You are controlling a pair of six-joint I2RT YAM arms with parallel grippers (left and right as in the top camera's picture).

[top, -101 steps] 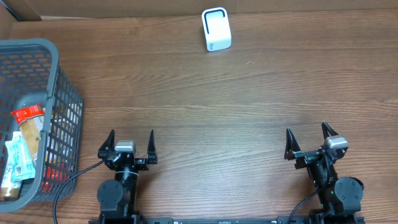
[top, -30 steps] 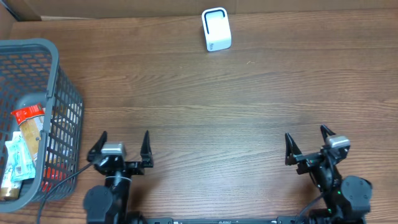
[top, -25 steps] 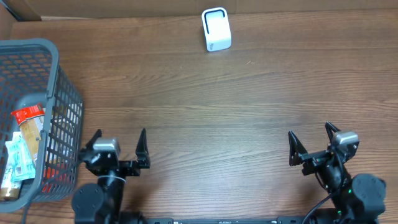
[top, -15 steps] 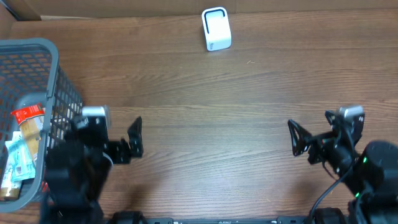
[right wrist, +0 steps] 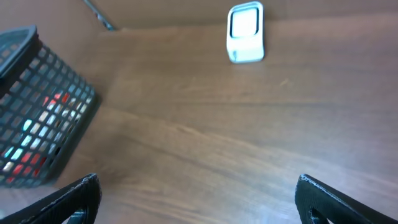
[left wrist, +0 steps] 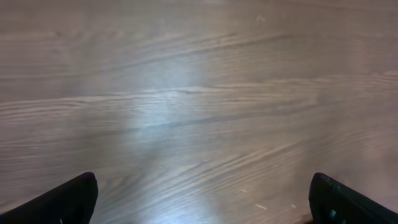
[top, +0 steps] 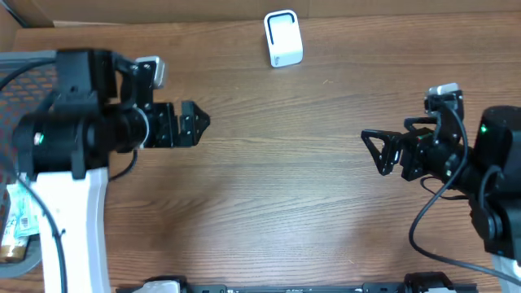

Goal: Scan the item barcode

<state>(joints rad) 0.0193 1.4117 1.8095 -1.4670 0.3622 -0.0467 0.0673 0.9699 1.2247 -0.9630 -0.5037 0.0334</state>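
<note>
1. The wooden table (top: pixel 285 203) carries a basket on its left side and a scanner at its far edge.
2. The left arm (top: pixel 73 138) reaches over the table's left side and hides most of the basket from overhead.
3. The right arm (top: pixel 480 163) hangs over the right side, pointing toward the middle.
4. The grey mesh basket (right wrist: pixel 37 106) stands at the table's left edge.
5. The white barcode scanner (top: pixel 283 38) stands upright, well apart from both arms.
6. The packaged items (top: pixel 15 224) lie inside the basket. A pale packet shows below the left arm, and red packaging shows through the mesh.
7. The left fingers (left wrist: pixel 68 200) are spread wide over bare wood, grasping nothing.
8. The right fingers (right wrist: pixel 71 200) are likewise released and empty.
</note>
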